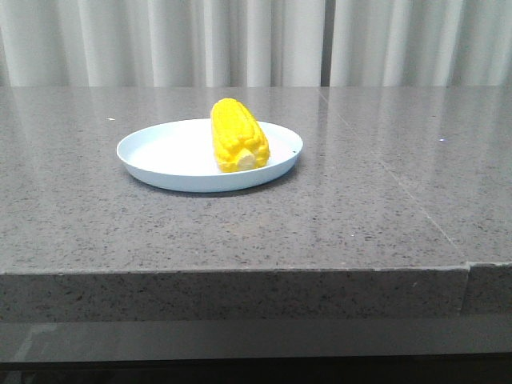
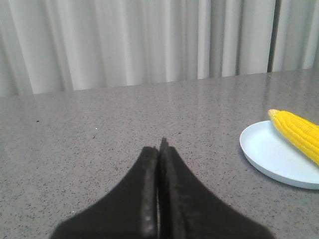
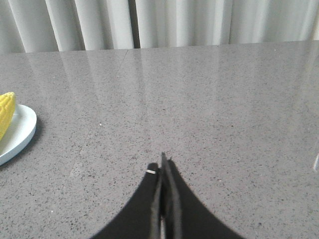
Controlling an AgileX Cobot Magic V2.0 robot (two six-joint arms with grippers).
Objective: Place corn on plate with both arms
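Note:
The yellow corn lies on the pale blue-white plate near the middle of the table, its pale stub end toward the front. Neither gripper shows in the front view. In the left wrist view my left gripper is shut and empty, well apart from the plate and the corn. In the right wrist view my right gripper is shut and empty; the plate's edge and the corn's tip show far off at the frame's side.
The grey speckled stone table has a seam line on its right part and a front edge close to the camera. Pale curtains hang behind the table.

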